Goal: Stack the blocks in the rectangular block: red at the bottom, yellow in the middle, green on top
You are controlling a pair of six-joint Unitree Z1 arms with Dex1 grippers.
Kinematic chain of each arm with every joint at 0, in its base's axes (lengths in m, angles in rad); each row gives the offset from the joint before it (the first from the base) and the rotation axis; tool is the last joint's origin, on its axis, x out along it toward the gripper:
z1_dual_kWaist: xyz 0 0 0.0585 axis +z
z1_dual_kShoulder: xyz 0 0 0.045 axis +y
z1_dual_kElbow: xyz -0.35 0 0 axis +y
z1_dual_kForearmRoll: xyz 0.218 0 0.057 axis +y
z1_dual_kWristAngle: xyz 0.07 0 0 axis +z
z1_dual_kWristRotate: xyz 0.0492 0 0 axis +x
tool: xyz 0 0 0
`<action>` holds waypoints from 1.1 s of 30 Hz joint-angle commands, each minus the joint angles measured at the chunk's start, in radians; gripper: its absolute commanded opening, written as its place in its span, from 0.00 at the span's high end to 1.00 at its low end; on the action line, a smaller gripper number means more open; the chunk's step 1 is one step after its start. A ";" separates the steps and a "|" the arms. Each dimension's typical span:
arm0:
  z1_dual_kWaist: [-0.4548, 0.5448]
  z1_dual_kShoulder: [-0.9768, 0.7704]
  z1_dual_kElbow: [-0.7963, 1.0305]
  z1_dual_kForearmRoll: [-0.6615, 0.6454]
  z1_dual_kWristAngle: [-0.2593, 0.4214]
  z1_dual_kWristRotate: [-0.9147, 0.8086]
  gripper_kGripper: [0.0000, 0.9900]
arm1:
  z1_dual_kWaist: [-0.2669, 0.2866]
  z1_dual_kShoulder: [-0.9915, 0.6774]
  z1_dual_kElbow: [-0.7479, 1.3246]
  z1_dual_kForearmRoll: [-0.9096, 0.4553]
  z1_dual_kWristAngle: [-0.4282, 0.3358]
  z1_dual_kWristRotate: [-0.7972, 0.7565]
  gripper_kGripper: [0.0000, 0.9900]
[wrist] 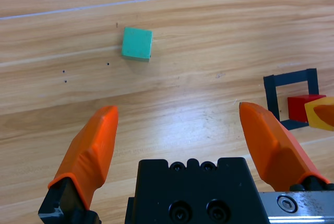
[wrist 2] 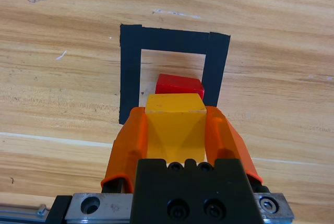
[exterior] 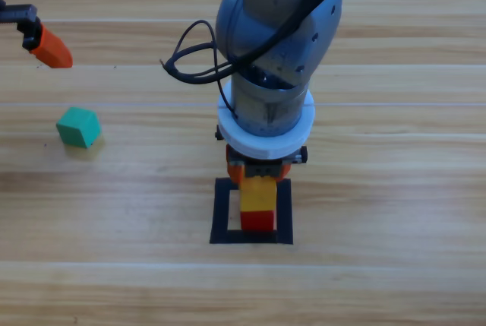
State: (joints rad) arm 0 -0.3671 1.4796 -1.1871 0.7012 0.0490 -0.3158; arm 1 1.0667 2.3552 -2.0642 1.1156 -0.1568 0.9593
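My right gripper (exterior: 258,175) (wrist 2: 175,111) is shut on the yellow cube (exterior: 257,194) (wrist 2: 175,125) and holds it straight over the red cube (exterior: 257,221) (wrist 2: 179,84). I cannot tell whether the two cubes touch. The red cube sits inside the black tape square (exterior: 220,212) (wrist 2: 130,67). The teal-green cube (exterior: 78,127) (wrist: 137,43) lies alone on the table at the left. My left gripper (exterior: 47,45) (wrist: 180,110) waits at the upper left edge, open and with nothing in it, a good way from the green cube.
The right arm's grey body (exterior: 277,45) and a looping black cable (exterior: 190,60) hang over the table's middle and hide the wood behind the square. The left wrist view also shows the tape square (wrist: 275,84), red cube (wrist: 298,108) and yellow cube (wrist: 321,115) at its right edge.
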 commanded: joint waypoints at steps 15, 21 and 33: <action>0.022 0.036 0.038 -0.031 0.000 0.006 0.00 | 0.015 0.084 -0.033 0.030 -0.007 0.001 0.00; 0.022 0.034 0.044 -0.034 0.005 0.003 0.00 | 0.021 0.013 -0.024 0.033 -0.053 -0.001 0.00; 0.070 0.404 -0.414 0.204 0.014 -0.232 0.00 | 0.061 -0.600 0.601 -0.551 -0.041 -0.304 0.00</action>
State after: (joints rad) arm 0 -0.3390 1.6312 -1.4050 0.7675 0.0543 -0.4893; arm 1 1.1046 2.0698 -1.8164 0.9339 -0.2977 0.8114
